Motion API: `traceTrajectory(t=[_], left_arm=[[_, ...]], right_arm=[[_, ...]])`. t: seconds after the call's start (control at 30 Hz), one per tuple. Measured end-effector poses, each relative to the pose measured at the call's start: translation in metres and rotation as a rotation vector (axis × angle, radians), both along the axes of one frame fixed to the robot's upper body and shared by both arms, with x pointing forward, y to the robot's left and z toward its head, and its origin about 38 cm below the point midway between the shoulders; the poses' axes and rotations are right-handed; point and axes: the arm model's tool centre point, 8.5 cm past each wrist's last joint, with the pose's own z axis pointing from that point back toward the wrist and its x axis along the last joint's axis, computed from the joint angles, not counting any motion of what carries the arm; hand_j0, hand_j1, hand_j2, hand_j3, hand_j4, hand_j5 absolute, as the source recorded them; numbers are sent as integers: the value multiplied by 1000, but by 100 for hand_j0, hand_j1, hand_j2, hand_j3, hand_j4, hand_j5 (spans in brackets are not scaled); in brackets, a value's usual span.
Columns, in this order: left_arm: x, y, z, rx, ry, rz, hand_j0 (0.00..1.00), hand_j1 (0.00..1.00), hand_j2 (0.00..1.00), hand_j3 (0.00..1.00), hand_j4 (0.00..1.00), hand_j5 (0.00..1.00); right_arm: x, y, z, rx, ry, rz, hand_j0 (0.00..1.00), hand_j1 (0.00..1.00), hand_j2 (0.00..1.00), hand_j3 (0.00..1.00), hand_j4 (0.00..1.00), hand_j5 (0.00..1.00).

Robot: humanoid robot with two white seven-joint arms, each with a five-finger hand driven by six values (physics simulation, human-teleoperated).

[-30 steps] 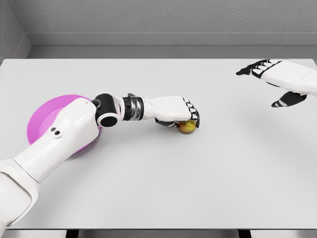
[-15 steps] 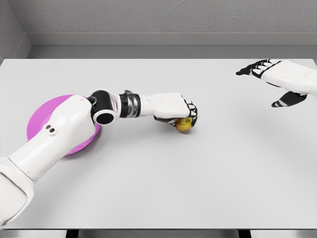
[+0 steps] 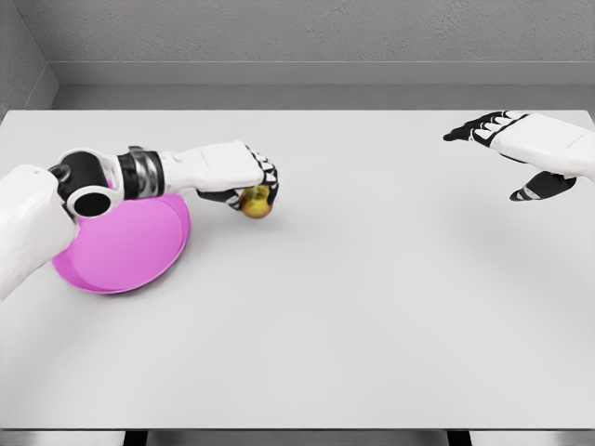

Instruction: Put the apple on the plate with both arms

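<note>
Apple (image 3: 257, 202) sits in the left half of the table (image 3: 372, 307), toward the far edge, just beside the right-hand rim of the pink plate (image 3: 121, 255) but not over it; whether it rests on the table or is lifted clear cannot be told. Left hand (image 3: 244, 178) covers it from above, fingers (image 3: 269, 182) curled down around the upper half, dark fingertips touching the skin; only the lower part of the fruit shows. Risk, as judged: the grasp looks like a top-down cage, not a full wrap, so a round, smooth apple could roll out from under the fingers on the short move to the plate. A low carry could also knock the apple against the raised rim and push the plate toward the left edge. Release from height may let it roll off the shallow dish. Right hand (image 3: 521, 153) hovers near the far right corner, well apart, fingers spread, holding nothing.
</note>
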Motion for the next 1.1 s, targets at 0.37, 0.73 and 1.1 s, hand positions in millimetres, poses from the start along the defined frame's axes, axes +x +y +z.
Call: traceTrajectory(t=[0.37,0.73,1.1], left_arm=[[-25,104,18,75,8,125,40,40,40,40,40,40],[-37,132,25,77,12,167,100,100,100,100,100,100],[-39,158,60,-45,1,233,100,100,100,100,100,100]], right_arm=[[0,0,0,0,0,0,100,100,100,100,100,100],[-1,-2,0,-5,1,-2,100,100,100,100,100,100],[-1,-2,0,-6,1,-3,100,100,100,100,100,100]])
